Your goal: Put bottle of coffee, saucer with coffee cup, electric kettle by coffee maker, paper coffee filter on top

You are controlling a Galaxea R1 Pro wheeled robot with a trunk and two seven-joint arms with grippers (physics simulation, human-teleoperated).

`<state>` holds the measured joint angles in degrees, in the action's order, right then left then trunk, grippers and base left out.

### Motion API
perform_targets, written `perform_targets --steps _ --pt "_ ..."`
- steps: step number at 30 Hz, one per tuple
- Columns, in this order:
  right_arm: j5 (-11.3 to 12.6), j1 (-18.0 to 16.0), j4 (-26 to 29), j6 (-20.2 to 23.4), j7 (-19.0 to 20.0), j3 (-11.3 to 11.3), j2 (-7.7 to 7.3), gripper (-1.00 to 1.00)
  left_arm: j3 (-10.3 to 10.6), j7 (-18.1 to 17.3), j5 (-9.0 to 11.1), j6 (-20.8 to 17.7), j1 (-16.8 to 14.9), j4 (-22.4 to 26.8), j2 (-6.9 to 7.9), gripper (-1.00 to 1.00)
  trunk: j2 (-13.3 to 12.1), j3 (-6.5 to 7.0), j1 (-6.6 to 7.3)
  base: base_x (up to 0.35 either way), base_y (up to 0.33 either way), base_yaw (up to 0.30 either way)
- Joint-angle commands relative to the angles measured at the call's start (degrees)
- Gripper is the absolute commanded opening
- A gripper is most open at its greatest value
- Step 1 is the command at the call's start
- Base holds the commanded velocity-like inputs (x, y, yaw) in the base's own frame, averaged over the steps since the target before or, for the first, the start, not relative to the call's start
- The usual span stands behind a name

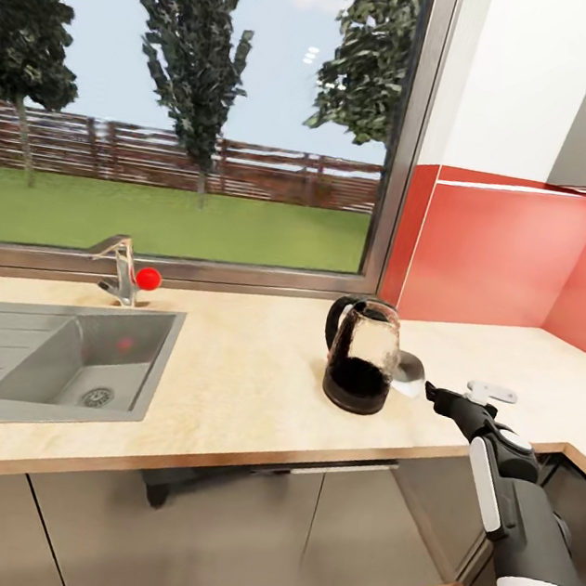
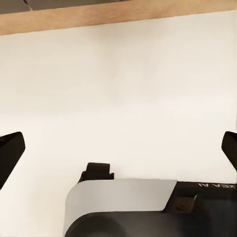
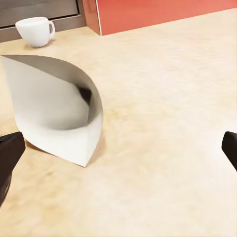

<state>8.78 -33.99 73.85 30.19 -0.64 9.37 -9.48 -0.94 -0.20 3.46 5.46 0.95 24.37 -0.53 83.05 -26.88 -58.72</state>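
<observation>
right wrist view has my right pincer [image 3: 118,148] spread wide, the paper coffee filter [image 3: 59,116] lying on the surface [image 3: 168,84] just beside the electric kettle [image 1: 362,355]. i should centre its folded edge between my fingertips before closing gently.

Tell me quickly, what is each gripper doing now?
Left gripper: open, holding nothing.
Right gripper: open, holding nothing, with the paper coffee filter lying just ahead.

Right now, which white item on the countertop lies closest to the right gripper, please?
The paper coffee filter, a cone lying between the open fingers; the coffee cup stands farther back by the window frame.
</observation>
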Motion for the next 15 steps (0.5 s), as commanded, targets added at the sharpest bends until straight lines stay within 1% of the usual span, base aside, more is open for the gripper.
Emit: perform_targets --steps 1,2,5,11,12,15 --pt "0.46 -0.03 0.07 0.27 -0.07 0.03 -0.01 1.00 -0.09 -0.02 0.39 0.06 0.02 0.08 -0.03 1.00 0.03 -0.05 0.00 0.024 -0.001 0.000" --pt "0.49 -0.03 0.07 0.28 -0.07 0.03 -0.01 1.00 -0.10 -0.04 1.41 0.06 0.02 0.06 -0.02 1.00 0.03 -0.05 0.00 0.016 0.000 0.000" --pt "0.52 -0.03 0.07 0.30 -0.05 -0.07 -0.01 1.00 -0.09 -0.06 2.74 0.07 0.02 0.00 0.00 1.00 0.03 -0.05 0.00 0.008 0.000 0.000" --pt "0.47 -0.03 0.07 0.31 -0.05 0.00 -0.01 1.00 -0.10 -0.07 3.23 0.09 0.02 -0.59 0.03 1.00 0.03 -0.05 0.00 0.002 0.000 0.000" --pt "0.46 -0.03 0.07 0.31 -0.06 0.04 -0.01 1.00 -0.07 -0.03 3.35 0.73 0.02 -2.33 0.01 1.00 0.03 -0.05 0.00 0.000 0.000 0.000" --pt "0.47 -0.03 0.07 0.31 -0.07 0.03 -0.01 1.00 -0.07 0.01 3.38 2.10 0.02 -2.95 0.00 1.00 0.03 -0.05 0.00 0.000 0.000 0.000"
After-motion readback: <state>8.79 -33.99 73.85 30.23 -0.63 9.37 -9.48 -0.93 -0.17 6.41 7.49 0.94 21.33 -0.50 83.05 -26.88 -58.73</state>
